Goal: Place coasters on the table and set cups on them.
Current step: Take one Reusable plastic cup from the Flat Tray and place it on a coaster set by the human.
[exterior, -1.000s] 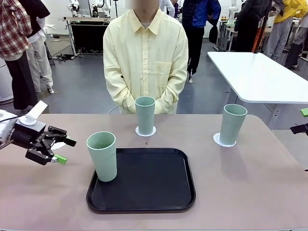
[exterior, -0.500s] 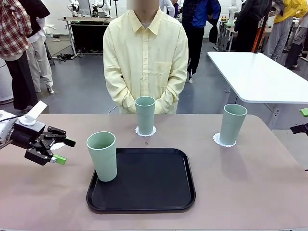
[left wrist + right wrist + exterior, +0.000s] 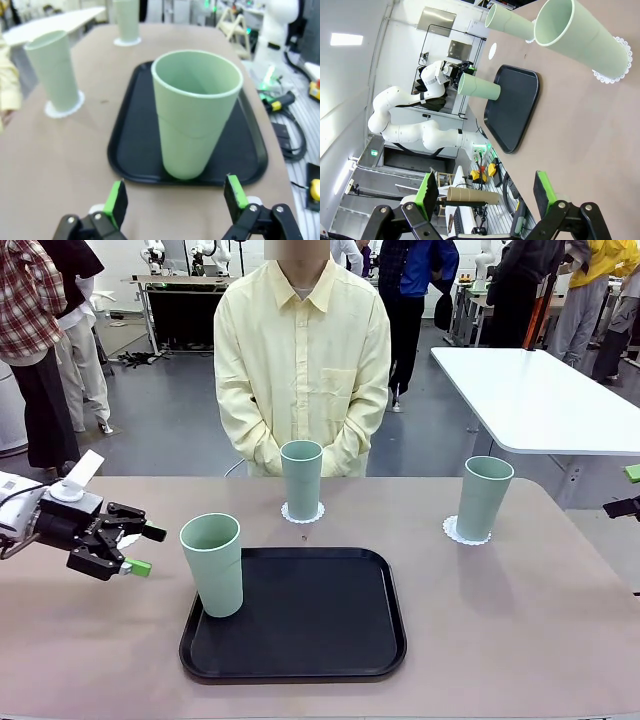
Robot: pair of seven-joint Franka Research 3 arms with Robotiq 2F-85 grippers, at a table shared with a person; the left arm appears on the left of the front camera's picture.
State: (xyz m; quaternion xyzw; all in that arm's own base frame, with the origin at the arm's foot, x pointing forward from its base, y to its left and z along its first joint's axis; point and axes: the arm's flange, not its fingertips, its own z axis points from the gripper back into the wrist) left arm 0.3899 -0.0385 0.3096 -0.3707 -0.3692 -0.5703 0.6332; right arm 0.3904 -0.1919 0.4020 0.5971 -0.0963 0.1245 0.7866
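Left gripper [image 3: 138, 550] spread wide beside the tray cup [image 3: 212, 565].
Our right wrist view adds the right gripper [image 3: 487, 193], jaws wide, holding nothing.

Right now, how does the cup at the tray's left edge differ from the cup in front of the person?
The cup on the tray stands on the black tray with no coaster under it; the cup in front of the person stands on the table on a white scalloped coaster. The tray cup is nearer the left gripper, whose open jaws face it. Both are upright, mint-green and empty-looking.
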